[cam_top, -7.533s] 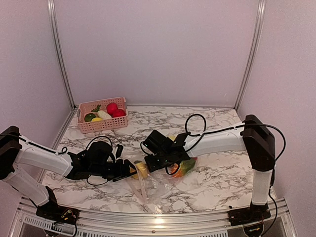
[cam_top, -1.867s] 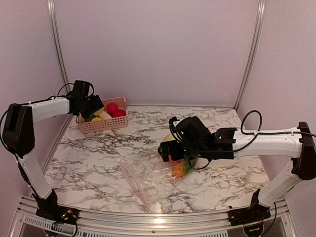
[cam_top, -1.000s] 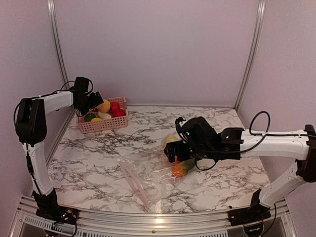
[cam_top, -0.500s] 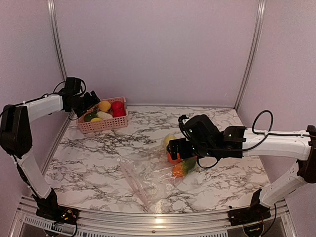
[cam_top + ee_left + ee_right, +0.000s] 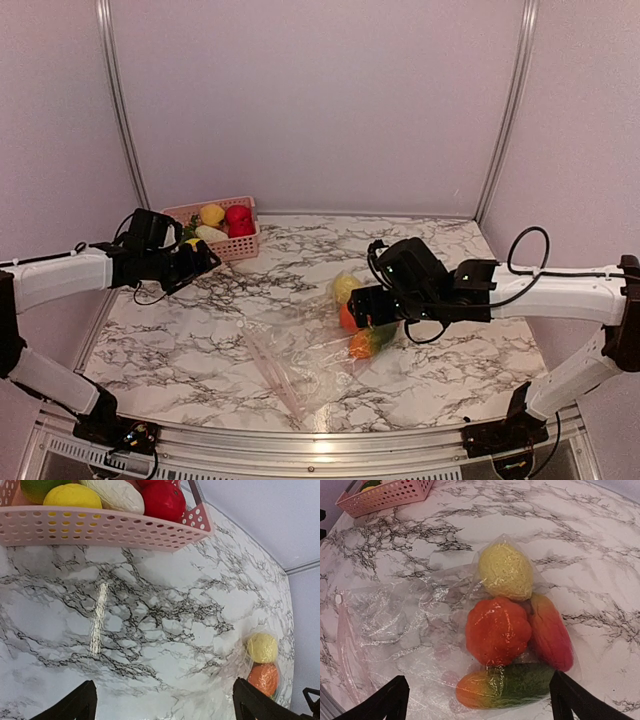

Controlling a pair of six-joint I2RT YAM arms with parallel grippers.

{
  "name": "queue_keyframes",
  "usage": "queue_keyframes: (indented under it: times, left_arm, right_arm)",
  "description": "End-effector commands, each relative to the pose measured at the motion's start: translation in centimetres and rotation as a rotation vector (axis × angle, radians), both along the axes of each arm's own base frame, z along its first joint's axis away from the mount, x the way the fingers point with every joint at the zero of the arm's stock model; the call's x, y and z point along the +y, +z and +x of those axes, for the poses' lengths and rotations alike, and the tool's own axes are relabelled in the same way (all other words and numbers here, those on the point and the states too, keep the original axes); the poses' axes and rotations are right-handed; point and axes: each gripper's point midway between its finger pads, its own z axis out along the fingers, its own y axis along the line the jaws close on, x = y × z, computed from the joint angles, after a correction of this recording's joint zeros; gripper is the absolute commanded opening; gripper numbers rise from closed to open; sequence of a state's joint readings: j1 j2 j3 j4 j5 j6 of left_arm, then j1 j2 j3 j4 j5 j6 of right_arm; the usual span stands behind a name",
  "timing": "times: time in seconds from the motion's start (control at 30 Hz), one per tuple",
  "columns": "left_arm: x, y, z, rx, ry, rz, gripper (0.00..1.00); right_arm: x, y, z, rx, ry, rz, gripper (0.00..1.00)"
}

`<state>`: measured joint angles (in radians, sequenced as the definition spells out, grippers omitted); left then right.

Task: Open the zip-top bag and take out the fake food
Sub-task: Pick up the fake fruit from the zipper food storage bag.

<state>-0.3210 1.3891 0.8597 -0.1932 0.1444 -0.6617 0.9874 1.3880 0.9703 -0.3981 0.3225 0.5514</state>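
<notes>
The clear zip-top bag lies crumpled on the marble table, its zip strip at the near-left end. Inside its right end lies fake food: a yellow lemon, an orange-red pepper, a red-orange piece and a green-orange piece. My right gripper hovers just above this food, open and empty. My left gripper is open and empty over bare table in front of the basket. The bagged food also shows far right in the left wrist view.
A pink slatted basket stands at the back left holding yellow, red, cream and green toy food; its wall fills the top of the left wrist view. Purple walls enclose the table on three sides.
My left arm has pulled back from the basket toward the table's left middle, empty. A yellow fruit now lies in the basket. My right gripper stays over the bagged food.
</notes>
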Motion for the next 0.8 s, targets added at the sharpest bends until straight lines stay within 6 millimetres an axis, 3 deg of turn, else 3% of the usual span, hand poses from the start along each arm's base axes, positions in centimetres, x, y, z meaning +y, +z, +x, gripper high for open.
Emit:
queue_keyframes:
  times: [0.0,0.17,0.3,0.43,0.77]
  left_arm:
    - [-2.9,-0.4,-3.5,-0.007,-0.087,-0.050,0.97]
    - [-4.4,-3.3,-8.3,0.054,-0.132,-0.087,0.88]
    - [-4.7,-4.9,-11.2,0.083,-0.147,-0.107,0.67]
    - [-5.9,-6.2,-13.8,0.107,-0.187,-0.152,0.53]
    - [-9.4,-6.8,-17.1,0.130,-0.258,-0.249,0.35]
  right_arm:
    - [-0.6,0.3,0.1,-0.001,-0.023,0.029,0.93]
    - [-1.2,-0.8,0.0,0.019,-0.038,0.020,0.88]
    - [-1.5,-1.2,-0.2,0.028,-0.042,0.015,0.86]
    - [-1.7,-1.6,-0.1,0.032,-0.046,0.006,0.86]
    - [-1.2,-2.1,0.2,0.040,-0.041,-0.002,0.85]
